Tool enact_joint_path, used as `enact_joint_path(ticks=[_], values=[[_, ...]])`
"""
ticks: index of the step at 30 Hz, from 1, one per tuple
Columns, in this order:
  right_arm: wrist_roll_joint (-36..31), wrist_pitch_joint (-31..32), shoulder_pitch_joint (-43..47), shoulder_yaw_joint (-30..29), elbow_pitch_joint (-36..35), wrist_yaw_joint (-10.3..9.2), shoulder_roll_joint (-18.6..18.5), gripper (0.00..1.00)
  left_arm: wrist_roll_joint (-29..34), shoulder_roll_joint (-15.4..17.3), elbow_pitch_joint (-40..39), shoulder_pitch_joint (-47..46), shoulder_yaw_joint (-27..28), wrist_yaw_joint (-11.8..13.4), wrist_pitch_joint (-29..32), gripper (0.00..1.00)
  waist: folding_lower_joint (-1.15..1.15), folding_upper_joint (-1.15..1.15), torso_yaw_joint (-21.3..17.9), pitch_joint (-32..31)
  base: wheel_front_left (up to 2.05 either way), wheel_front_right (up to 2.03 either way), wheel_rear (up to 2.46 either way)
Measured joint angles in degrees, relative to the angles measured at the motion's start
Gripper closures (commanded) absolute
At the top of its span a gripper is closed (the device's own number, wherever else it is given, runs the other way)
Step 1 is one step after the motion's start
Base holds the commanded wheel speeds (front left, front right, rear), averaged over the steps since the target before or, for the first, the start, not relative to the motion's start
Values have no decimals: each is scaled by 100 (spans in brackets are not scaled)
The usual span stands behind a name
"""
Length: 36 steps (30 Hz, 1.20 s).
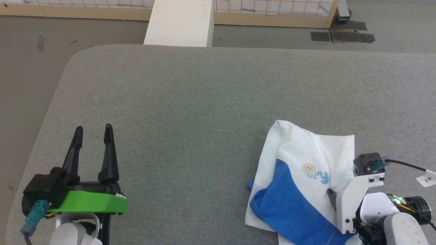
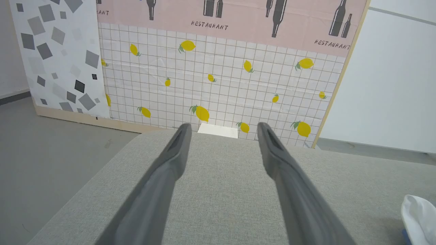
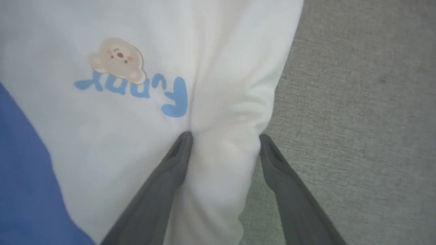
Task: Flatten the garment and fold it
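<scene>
Shirt (image 1: 301, 185) lies bunched at about five o'clock on the table (image 1: 204, 102), close to the near edge. It is not flat. The white body is heaped and creased, and a band of blue cloth (image 1: 289, 207) is folded across it from nine o'clock down to six. A small print (image 3: 117, 61), a bear above blue letters, shows on the white near the middle of the heap.

The right gripper (image 3: 223, 139) is right on top of the shirt, at the heap's three o'clock side. Its jaws stand wide, set astride a raised fold (image 3: 218, 177) of white cloth. One finger presses into the crease beside the print, and the other is at the shirt's edge where the table begins. The cloth fills the gap between them, but the fingers are not pinched together on it.

The left gripper (image 1: 93, 128) is well apart from the shirt, at about eight o'clock on the table. Its jaws are also spread wide, pointing to twelve, with bare table between the fingers.

Beyond the table's far edge, at twelve o'clock, stands a white box (image 1: 180, 23). Behind it is a panel (image 2: 221, 85) of white tiles dotted with lemons. Grey floor (image 1: 34, 51) runs round the table at nine o'clock.
</scene>
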Motion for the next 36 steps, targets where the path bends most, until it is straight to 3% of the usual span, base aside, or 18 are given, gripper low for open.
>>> enact_joint_path(ticks=[4, 5, 6, 10, 12, 17, 21, 27, 36], values=[[44, -52, -88, 23, 227, -1, 24, 0, 0, 0, 23, -8, -11, -1, 0, 0, 0, 0, 71, 49, 0, 0, 0], [71, -68, -125, 64, 269, -2, 11, 65, 0, 0, 27, -12, -10, -1, 1, 0, 0, 0, 83, 55, 0, 0, 0], [101, -116, -154, 105, 309, -2, -5, 100, 0, 0, 29, -14, -10, -2, 0, 0, 0, 0, 90, 57, 0, 0, 0], [280, -135, -268, 564, 379, -2, -276, 100, 0, 2, 19, -14, 12, -3, 0, 0, 0, 0, 60, 40, 0, 0, 0], [404, -109, -349, 946, 347, -2, -583, 100, 0, 12, 3, -12, 59, -3, 0, 0, 0, 0, 4, 36, 0, 0, 0], [799, 191, -732, 1791, -27, 3, -1709, 100, 0, 81, -118, -14, 121, -5, -1, 0, 0, 0, -261, 92, 0, 0, 0], [1188, 463, -1109, 1971, -245, 2, -2514, 100, -2, 149, -224, -37, 127, -5, -4, 0, 0, 0, -599, 192, 0, 0, 0], [1369, 522, -1591, 1730, -166, 3, -3051, 100, 0, 333, -353, -181, 40, -7, -3, 0, 0, 0, -1193, 468, 0, 0, 0], [983, 249, -1980, 472, 408, 2, -3094, 100, -3, 802, -802, -531, 74, -7, 279, 0, 0, 0, -1724, 1265, 0, 0, 0]])
